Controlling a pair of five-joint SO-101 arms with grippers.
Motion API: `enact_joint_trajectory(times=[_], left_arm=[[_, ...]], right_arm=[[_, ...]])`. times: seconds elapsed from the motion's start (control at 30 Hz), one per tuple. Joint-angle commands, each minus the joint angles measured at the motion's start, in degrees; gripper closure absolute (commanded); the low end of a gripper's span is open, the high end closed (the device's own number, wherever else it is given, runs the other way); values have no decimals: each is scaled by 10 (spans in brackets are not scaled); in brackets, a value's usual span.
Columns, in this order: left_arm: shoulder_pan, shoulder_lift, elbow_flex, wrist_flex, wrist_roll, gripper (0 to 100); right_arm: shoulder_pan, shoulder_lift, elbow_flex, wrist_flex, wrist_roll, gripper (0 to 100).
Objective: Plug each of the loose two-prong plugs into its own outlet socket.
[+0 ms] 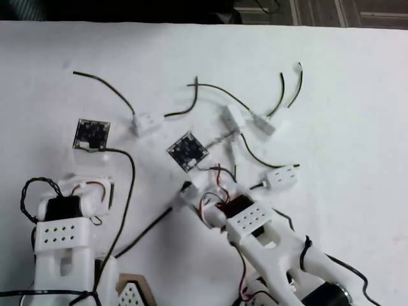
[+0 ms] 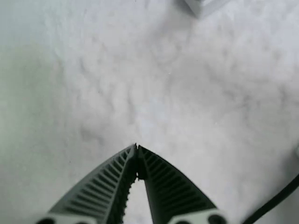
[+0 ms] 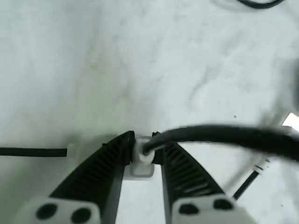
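High view: my right gripper, near the middle of the table, grips the white plug to carry it to what I take for a socket nearby; left wrist view: left gripper pinched empty over bare table; right wrist view: plug wedged between the pads.

White tabletop — beyond its far edge, a dark strip of grey-tiled floor

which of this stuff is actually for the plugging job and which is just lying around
Job: plug in right gripper; left block, far block, right block, each on wires.
Part of my arms, not lying about: left board, centre board, both black; left gripper, shut, empty.
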Motion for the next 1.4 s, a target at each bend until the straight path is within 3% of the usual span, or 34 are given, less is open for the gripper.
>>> enact_joint_trajectory(times=[0.0, 0.6, 0.87, 1.17, 1.37], left_arm=[[-4, -10, -23, -10, 2, 973], [-4, -10, -23, -10, 2, 973], [-4, -10, -22, -10, 2, 973], [-4, -10, -22, -10, 2, 973], [-4, -10, -21, -10, 2, 973]], right_arm=[[-8, 0, 2, 35, -2, 982], [-15, -4, 17, 64, 4, 980], [-14, -87, 0, 103, -1, 835], [-12, -190, 4, 157, 3, 872], [-12, -153, 4, 153, 0, 965]])
